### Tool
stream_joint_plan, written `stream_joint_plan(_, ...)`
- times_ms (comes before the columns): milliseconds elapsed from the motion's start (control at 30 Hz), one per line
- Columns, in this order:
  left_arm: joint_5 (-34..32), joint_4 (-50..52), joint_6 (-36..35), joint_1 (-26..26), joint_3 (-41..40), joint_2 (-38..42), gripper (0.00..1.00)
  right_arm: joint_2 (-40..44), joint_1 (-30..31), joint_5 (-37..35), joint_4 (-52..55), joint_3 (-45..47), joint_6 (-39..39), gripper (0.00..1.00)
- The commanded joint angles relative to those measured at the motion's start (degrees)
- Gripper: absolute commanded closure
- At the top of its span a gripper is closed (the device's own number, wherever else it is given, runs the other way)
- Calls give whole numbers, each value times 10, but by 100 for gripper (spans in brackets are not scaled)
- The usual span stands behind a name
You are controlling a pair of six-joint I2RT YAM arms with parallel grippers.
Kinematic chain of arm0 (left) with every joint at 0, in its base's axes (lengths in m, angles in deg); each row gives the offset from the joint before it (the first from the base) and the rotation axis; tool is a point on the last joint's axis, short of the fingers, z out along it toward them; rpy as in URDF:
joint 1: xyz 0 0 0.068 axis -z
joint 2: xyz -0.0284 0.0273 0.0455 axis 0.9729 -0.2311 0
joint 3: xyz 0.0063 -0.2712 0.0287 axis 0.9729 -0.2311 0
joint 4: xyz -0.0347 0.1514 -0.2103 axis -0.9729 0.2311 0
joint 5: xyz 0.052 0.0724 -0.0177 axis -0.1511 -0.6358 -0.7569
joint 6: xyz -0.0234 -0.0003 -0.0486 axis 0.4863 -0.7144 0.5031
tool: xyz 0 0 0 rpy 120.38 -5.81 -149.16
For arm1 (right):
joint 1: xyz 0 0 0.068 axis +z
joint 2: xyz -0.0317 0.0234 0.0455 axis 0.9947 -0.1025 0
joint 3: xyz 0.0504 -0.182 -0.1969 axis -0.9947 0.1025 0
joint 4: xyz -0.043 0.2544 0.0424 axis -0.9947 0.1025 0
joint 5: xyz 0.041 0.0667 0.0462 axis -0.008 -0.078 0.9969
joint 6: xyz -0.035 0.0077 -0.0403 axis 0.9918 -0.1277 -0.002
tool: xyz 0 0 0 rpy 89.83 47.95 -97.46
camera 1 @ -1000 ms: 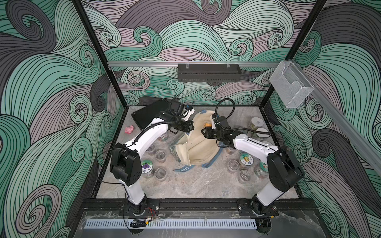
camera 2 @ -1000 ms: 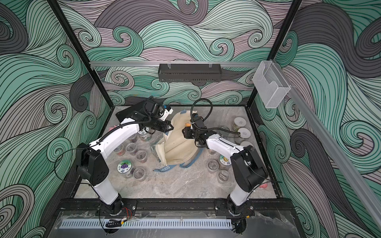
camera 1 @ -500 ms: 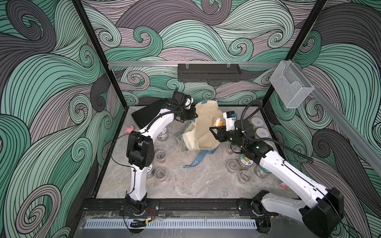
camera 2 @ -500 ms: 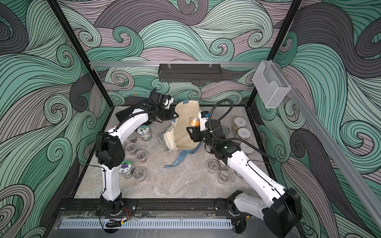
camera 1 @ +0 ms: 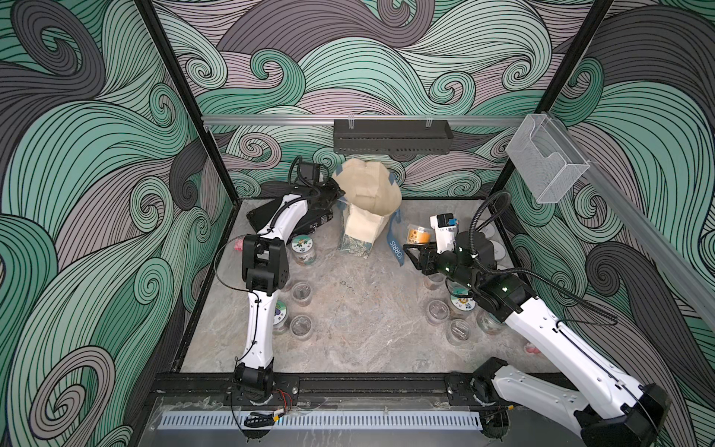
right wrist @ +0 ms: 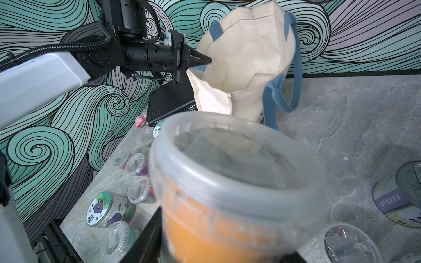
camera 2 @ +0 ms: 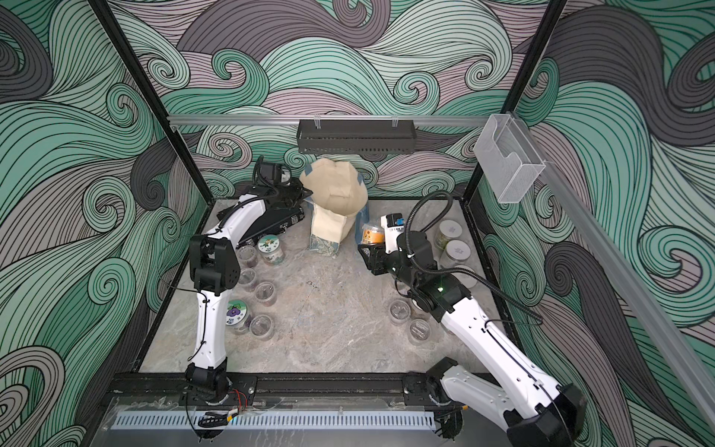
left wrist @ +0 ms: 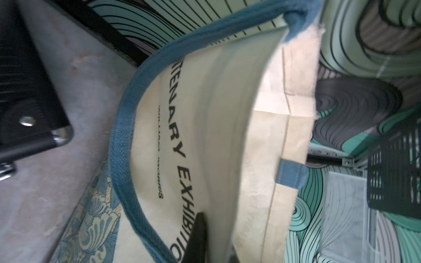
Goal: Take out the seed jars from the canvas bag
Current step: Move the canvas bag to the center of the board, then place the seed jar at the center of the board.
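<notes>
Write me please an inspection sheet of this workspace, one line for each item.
Surface: grey marbled table, a few dark specks.
Job's things: canvas bag held up by its rim; orange-labelled jar out of it; other seed jars stand at both sides.
Clutter: black case at the back; pink lump beside it.
Grippers: left gripper shut on the bag's rim; right gripper shut on the orange-labelled jar.
Cables: black hose arches over the right arm; thin cable loops beside the left arm.
Surroundings: swirl-patterned walls, black rack, clear holder.

black hard case [right wrist: 168, 102]: flat, far-left corner | pink lump [right wrist: 140, 120]: just beside it | black perforated shelf [camera 1: 390, 135]: back wall | clear holder [camera 1: 545, 170]: right rail
</notes>
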State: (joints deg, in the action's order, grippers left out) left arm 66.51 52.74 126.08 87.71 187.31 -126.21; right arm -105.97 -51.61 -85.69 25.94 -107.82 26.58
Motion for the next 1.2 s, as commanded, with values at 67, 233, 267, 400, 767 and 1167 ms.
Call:
stream_joint_plan(67, 16, 0, 7, -9, -29, 29, 64, 12, -1, 10, 1, 7, -1, 50)
stream_joint_plan(233, 13, 33, -32, -10, -51, 69, 30, 16, -1, 17, 6, 7, -3, 50)
stream_joint_plan(267, 11, 38, -43, -10, -59, 82, 26, 20, -1, 18, 9, 9, -2, 50)
stream_joint_plan(400, 12, 62, -82, -11, -84, 143, 10, 38, -1, 21, 14, 18, 8, 50)
stream_joint_plan(767, 94, 133, -223, 3, -212, 348, 1, 45, 2, 85, 17, 28, 74, 50)
stream_joint_plan(1167, 272, 47, -256, 120, -437, 527, 1, -14, 63, 148, 28, -14, 130, 50)
